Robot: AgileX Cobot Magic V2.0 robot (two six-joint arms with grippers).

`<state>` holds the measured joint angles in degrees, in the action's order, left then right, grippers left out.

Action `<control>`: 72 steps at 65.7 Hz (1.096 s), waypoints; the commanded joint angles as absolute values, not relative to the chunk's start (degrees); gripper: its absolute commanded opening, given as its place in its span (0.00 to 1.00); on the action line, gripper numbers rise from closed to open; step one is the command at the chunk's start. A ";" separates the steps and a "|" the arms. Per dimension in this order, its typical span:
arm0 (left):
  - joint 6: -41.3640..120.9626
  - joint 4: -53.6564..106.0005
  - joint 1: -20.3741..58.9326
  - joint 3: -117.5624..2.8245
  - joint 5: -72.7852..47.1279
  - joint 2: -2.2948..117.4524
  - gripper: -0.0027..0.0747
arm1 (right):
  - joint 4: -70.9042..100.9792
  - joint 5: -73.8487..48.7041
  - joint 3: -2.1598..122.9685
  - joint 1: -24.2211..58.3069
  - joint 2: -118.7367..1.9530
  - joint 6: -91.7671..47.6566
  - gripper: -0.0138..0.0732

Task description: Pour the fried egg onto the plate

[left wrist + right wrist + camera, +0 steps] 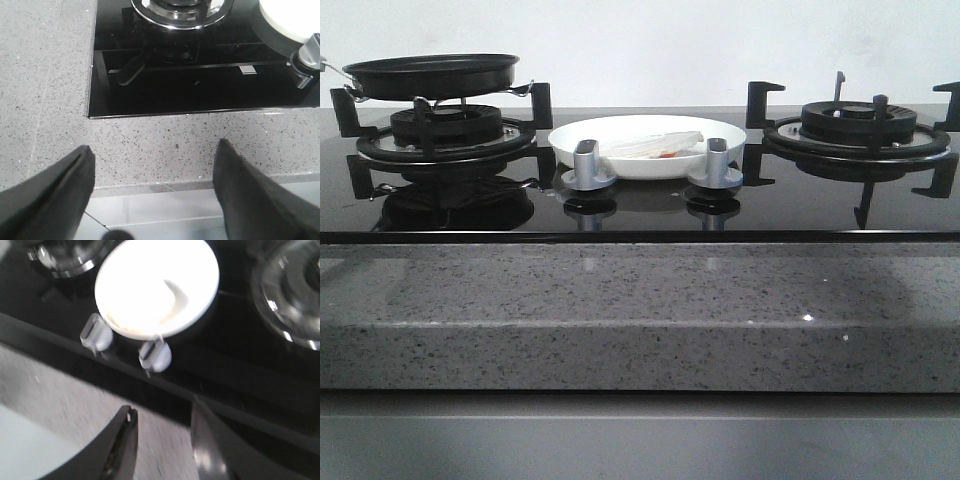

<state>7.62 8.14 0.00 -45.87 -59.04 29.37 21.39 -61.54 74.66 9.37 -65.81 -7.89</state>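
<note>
The egg (655,148) lies on the plate (582,133), which sits mid-hob between the burners, just behind two silver knobs (586,165). The black pan (432,75) rests on the left burner (445,128). My left claw (152,192) hangs with fingers wide apart over the speckled counter (620,300); my right claw (162,440) is parted too (blurred). No writing is readable.

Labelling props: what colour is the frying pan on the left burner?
Black, inside and out. The frying pan shows best in the front view.
</note>
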 commanded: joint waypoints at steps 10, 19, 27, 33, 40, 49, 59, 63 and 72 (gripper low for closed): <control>7.60 8.83 0.43 -47.32 -55.07 29.66 0.67 | 17.35 -57.56 61.91 9.08 -49.88 -8.85 0.50; 7.60 8.83 0.43 -47.32 -55.07 29.66 0.67 | 17.29 -57.63 55.21 9.08 -41.31 -8.85 0.50; 7.60 8.85 0.43 -47.32 -55.07 29.66 0.67 | 17.29 -57.82 50.47 9.08 -34.64 -8.80 0.50; 7.60 9.31 0.43 -47.32 -55.07 29.66 0.67 | 17.29 -57.82 47.91 9.08 -30.40 -8.80 0.50; 7.60 9.72 0.43 -47.32 -55.07 29.66 0.67 | 17.29 -57.82 46.21 9.08 -26.47 -8.80 0.50; 7.60 9.72 0.43 -47.32 -55.07 29.66 0.66 | 17.29 -57.82 45.43 9.08 -24.11 -8.80 0.48; 7.60 9.82 0.43 -47.32 -55.07 29.66 0.49 | 17.29 -57.95 45.30 9.08 -23.95 -8.80 0.33; 7.60 9.96 0.43 -47.32 -55.07 29.66 0.40 | 17.29 -58.07 45.24 9.08 -23.95 -8.80 0.25; 7.60 10.55 0.43 -47.32 -55.07 29.66 0.19 | 17.29 -58.21 45.11 9.08 -23.95 -8.80 0.08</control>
<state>7.62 8.98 0.00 -45.87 -59.04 29.37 16.82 -61.35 44.04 9.37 -23.44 -8.13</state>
